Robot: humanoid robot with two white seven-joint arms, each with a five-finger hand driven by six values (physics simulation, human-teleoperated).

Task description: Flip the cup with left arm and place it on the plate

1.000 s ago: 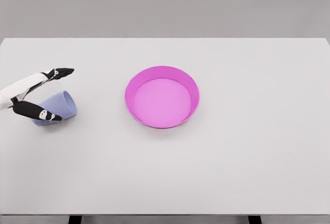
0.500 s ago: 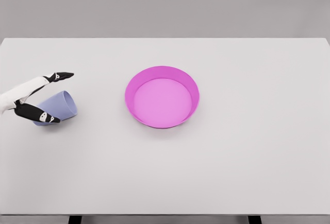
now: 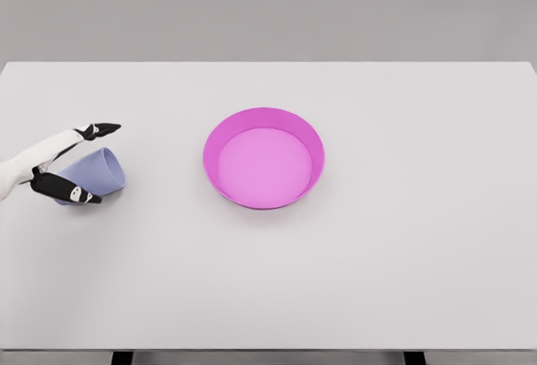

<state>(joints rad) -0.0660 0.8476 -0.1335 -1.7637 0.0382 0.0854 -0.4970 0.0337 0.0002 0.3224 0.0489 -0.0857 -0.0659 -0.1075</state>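
— Where's the cup point(image 3: 94, 174) now?

— Lying on its side near the left edge of the desk point(image 3: 394, 247), about halfway between the far and near edges. Pale lilac, wider end pointing right, toward the plate point(image 3: 263, 158).

— And the plate?

— Pink, shallow, raised rim, a little left of the desk's middle. Nothing in it. Cup and plate are well apart.

— Has the left hand point(image 3: 65, 164) got hold of the cup?

— Not that I can see. The hand comes in from the left edge with its fingers spread like a wide fork around the cup: one dark fingertip point(image 3: 102, 130) reaches out above the cup's far side, and the thumb lies across the near side, low at the cup's narrower end. The thumb looks to be touching or just beside the cup wall; I can't tell which. The upper finger stands clear of it. So: open, bracketing the cup, not clenched on it.

— Any change from a second ago?

— Small ones. The hand has stayed in about the same place, and slightly more of the white forearm shows. The gap between upper finger and thumb has narrowed a bit. The cup hasn't shifted, and neither has the plate.

— The right arm?

— Out of sight.
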